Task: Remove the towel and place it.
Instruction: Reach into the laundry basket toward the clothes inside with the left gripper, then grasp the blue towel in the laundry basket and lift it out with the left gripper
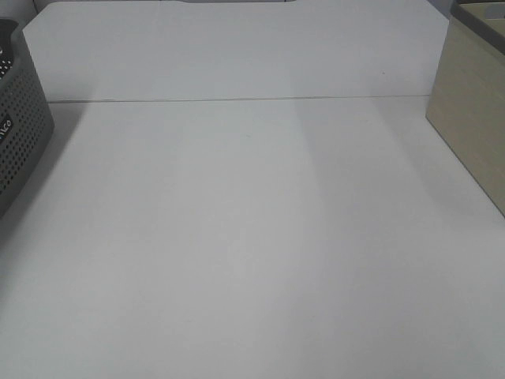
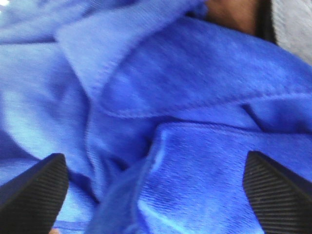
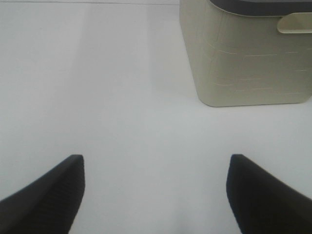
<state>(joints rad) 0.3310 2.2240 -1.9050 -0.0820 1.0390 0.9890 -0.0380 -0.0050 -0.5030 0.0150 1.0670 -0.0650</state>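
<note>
The towel (image 2: 195,83), a deep blue plush cloth, lies crumpled in folds and fills the left wrist view. My left gripper (image 2: 151,163) hovers close over it, its black ribbed fingers (image 2: 34,190) spread wide on either side of a fold, open. Neither the towel nor either arm shows in the exterior high view. My right gripper (image 3: 156,163) is open above the bare white table (image 3: 122,97), with nothing between its fingers.
A dark grey perforated basket (image 1: 20,118) stands at the table's left edge. A beige bin (image 1: 473,118) stands at the right, and also appears ahead of the right gripper as the beige bin (image 3: 243,58). The white table (image 1: 252,237) lies between them.
</note>
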